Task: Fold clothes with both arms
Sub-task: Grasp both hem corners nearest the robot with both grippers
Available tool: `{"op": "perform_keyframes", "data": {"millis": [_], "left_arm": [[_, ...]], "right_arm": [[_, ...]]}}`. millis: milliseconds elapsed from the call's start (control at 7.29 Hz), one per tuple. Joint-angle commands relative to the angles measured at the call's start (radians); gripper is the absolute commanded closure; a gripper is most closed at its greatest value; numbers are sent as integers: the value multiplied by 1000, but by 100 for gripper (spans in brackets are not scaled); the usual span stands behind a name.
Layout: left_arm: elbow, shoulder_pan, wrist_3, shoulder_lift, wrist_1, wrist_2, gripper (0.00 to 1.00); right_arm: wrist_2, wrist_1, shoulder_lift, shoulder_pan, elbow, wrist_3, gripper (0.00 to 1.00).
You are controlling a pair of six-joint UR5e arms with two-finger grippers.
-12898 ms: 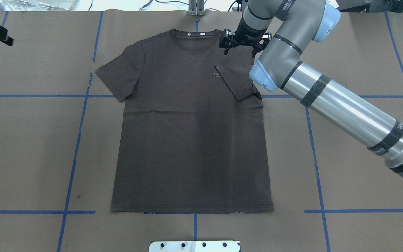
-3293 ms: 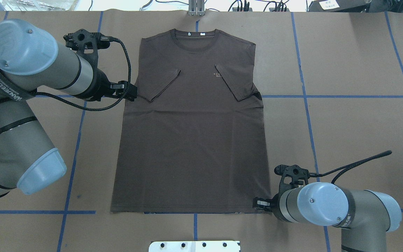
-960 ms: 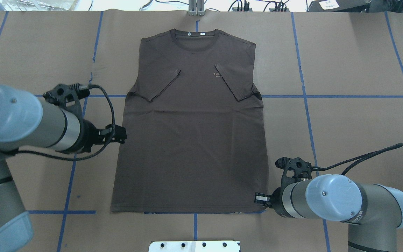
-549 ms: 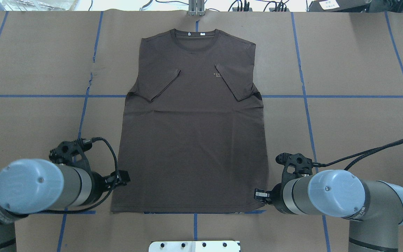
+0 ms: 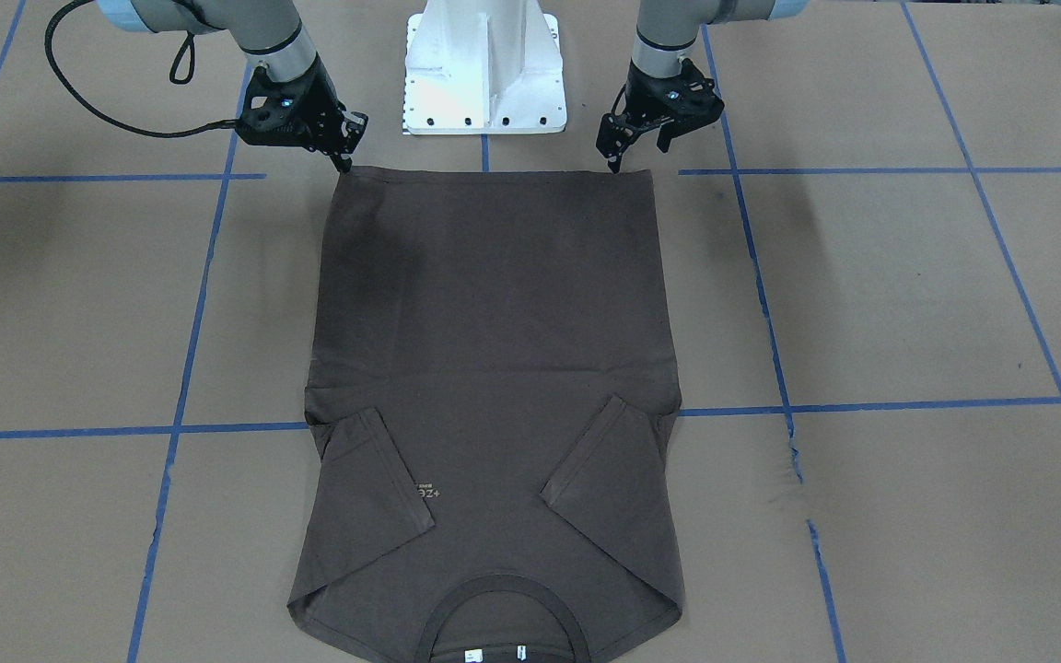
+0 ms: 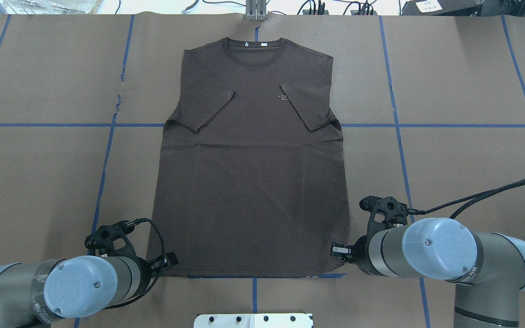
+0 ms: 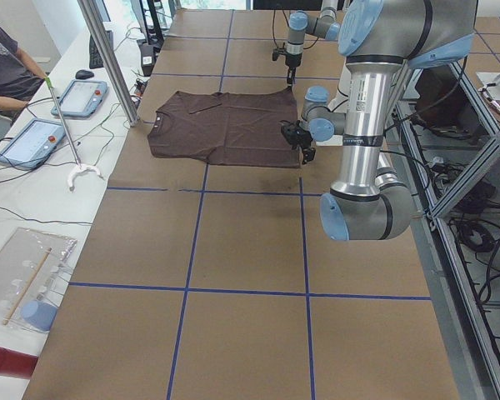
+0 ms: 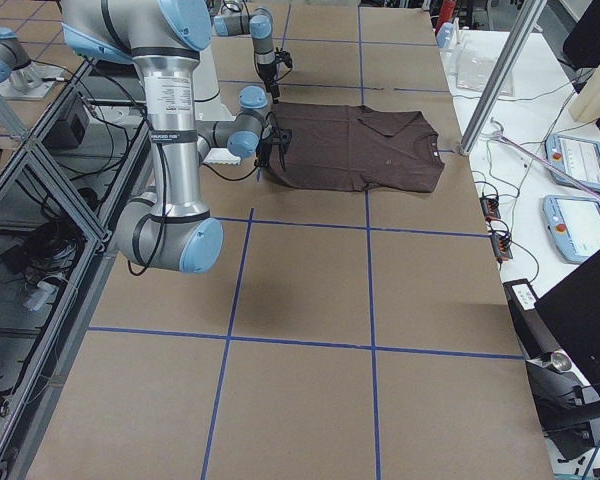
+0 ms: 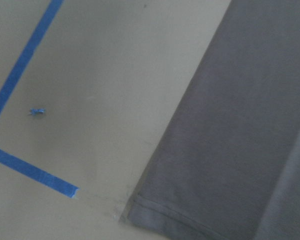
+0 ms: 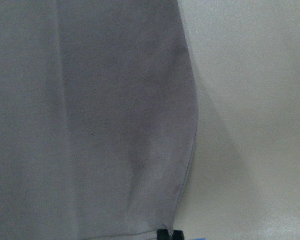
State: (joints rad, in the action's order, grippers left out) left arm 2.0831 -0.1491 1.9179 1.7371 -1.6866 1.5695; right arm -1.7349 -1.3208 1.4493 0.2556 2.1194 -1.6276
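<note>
- Right gripper (image 5: 344, 161) sits at one near hem corner of the T-shirt (image 6: 253, 182) and appears clamped on it. The shirt edge there curls inward and throws a shadow.
- Left gripper (image 5: 638, 157) stands with fingers spread at the opposite hem corner, which lies flat. It is likely lining up a matching grasp.
- Sleeves (image 6: 208, 109) lie folded inward; a hem-to-collar fold seems intended.
- Collar (image 6: 253, 48) lies farthest, near the far edge of the table (image 6: 449, 159). There is room on both flanks and little beyond.
</note>
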Motion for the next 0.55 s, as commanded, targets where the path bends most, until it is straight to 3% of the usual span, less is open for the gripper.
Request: {"op": "perform_keyframes", "data": {"millis": [0, 412], "left_arm": [[-20, 2, 1, -7, -16, -3, 4], [-49, 3, 3, -5, -31, -3, 7]], "right_arm": [[0, 0, -1, 1, 1, 0, 100], [0, 0, 0, 1, 1, 0, 100]]}}
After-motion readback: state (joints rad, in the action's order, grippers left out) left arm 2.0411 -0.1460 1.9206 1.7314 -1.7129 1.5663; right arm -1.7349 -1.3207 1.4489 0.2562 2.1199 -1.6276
